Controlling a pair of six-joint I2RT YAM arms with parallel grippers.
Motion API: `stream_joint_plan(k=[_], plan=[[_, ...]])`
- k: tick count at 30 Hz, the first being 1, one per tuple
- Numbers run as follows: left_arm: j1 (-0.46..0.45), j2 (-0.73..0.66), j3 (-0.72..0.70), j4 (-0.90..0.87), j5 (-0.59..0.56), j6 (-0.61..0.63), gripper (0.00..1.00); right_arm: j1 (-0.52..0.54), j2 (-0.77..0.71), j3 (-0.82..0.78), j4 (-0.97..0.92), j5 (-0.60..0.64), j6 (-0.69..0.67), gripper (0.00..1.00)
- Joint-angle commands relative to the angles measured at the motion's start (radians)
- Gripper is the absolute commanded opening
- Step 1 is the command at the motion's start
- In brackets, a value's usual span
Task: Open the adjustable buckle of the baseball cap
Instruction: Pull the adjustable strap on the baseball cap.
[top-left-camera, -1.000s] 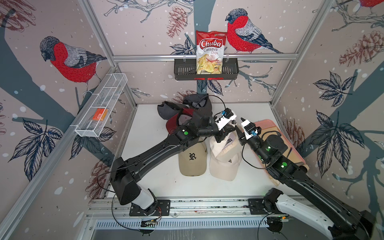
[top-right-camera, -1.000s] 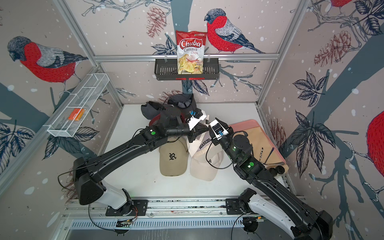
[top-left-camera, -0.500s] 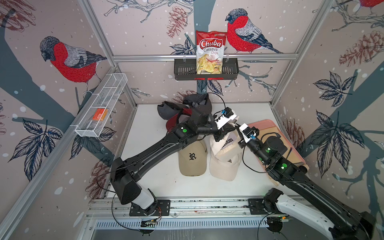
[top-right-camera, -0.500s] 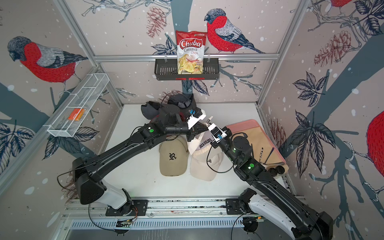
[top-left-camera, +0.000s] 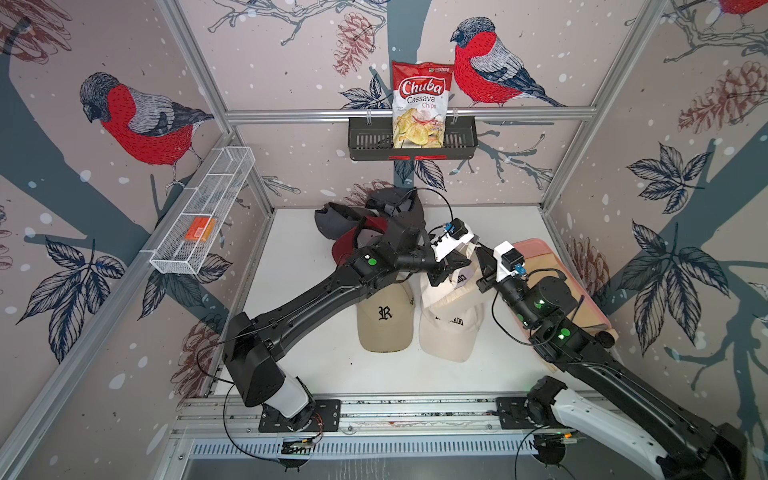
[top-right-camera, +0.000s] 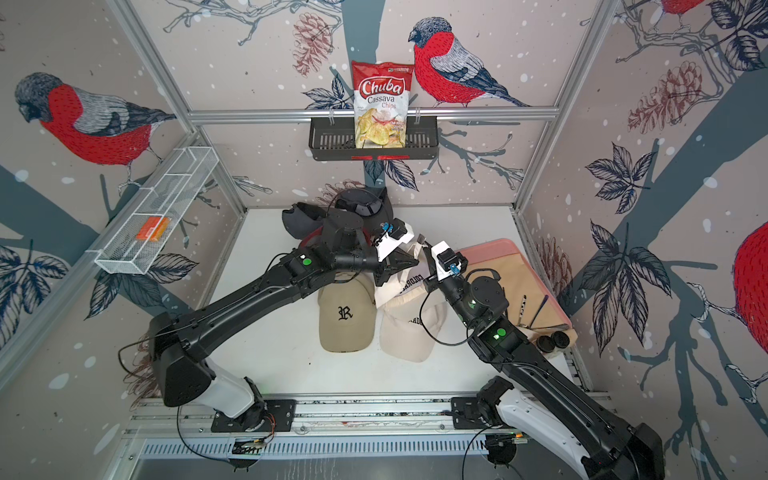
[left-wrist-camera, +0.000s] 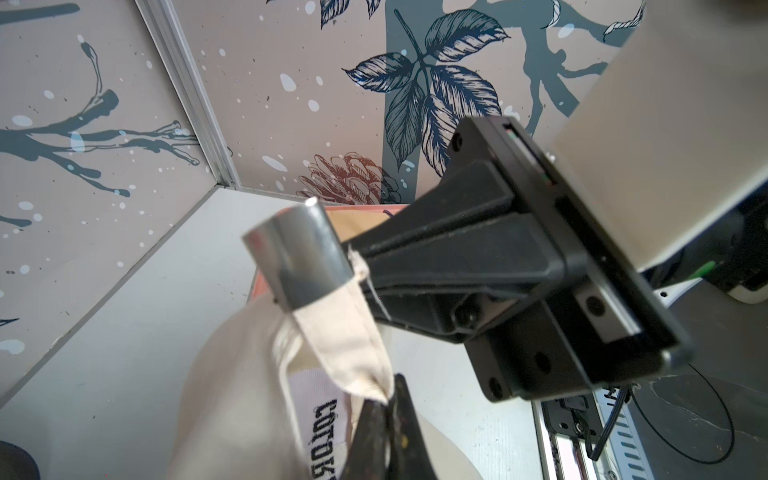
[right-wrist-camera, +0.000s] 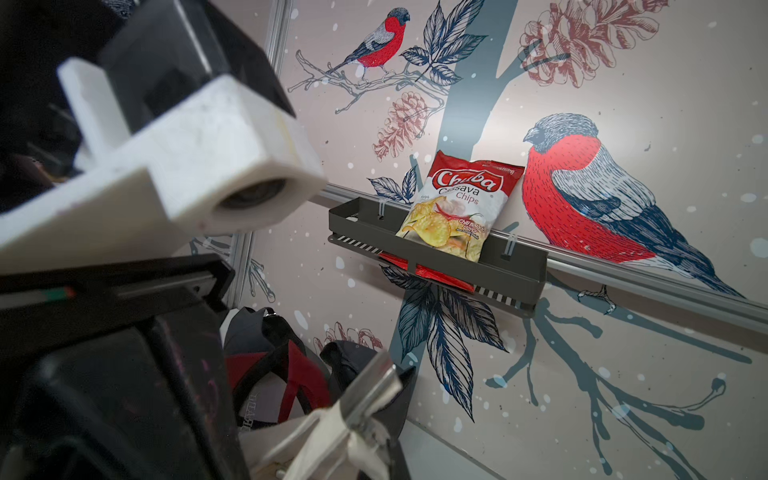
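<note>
The cream baseball cap (top-left-camera: 449, 332) is held up in the air in both top views, above a second cream cap that lies on the table. My left gripper (left-wrist-camera: 388, 403) is shut on the cap's cream strap (left-wrist-camera: 345, 345), just below the silver buckle (left-wrist-camera: 297, 257). My right gripper (right-wrist-camera: 380, 419) is shut on that buckle (right-wrist-camera: 370, 395), reaching in from the right. In a top view the buckle (top-right-camera: 420, 239) glints between the left gripper (top-right-camera: 411, 262) and the right gripper (top-right-camera: 428, 253). The two grippers sit almost tip to tip above the cap.
A tan cap with an "R" (top-left-camera: 384, 320) lies just left of the cream one on the table. Dark and red caps (top-left-camera: 365, 224) are piled at the back. A pink tray (top-left-camera: 548, 257) with tools sits at right. A chips bag (top-left-camera: 419, 104) stands in the black wall basket.
My right gripper has closed from partly open to shut on the buckle. The left gripper kept its hold on the strap.
</note>
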Motion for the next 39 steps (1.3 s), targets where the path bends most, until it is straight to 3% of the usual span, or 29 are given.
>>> stream_joint_plan(k=[1,7,13,16,22,26,33,39], plan=[[0.003,-0.018,-0.022,0.036,0.002,-0.014,0.00,-0.005,-0.001,0.004,0.081,0.031,0.050,0.00],[0.006,-0.048,-0.056,0.148,-0.135,-0.039,0.02,-0.010,0.007,0.034,0.053,0.044,0.060,0.00],[0.008,-0.078,-0.093,0.356,-0.262,-0.118,0.44,-0.001,0.013,0.060,0.024,0.111,0.104,0.00],[0.004,-0.109,-0.138,0.441,-0.383,-0.168,0.56,0.016,0.020,0.081,0.011,0.172,0.134,0.00],[-0.049,-0.212,-0.303,0.577,-0.662,-0.217,0.59,0.072,0.068,0.134,0.002,0.344,0.211,0.00],[-0.077,-0.279,-0.408,0.634,-0.789,-0.236,0.60,0.107,0.124,0.201,-0.032,0.444,0.250,0.00],[-0.170,-0.354,-0.569,0.795,-0.797,-0.161,0.56,0.158,0.216,0.326,-0.070,0.586,0.332,0.00],[-0.263,-0.310,-0.654,0.950,-0.796,-0.123,0.55,0.177,0.291,0.443,-0.149,0.687,0.428,0.00]])
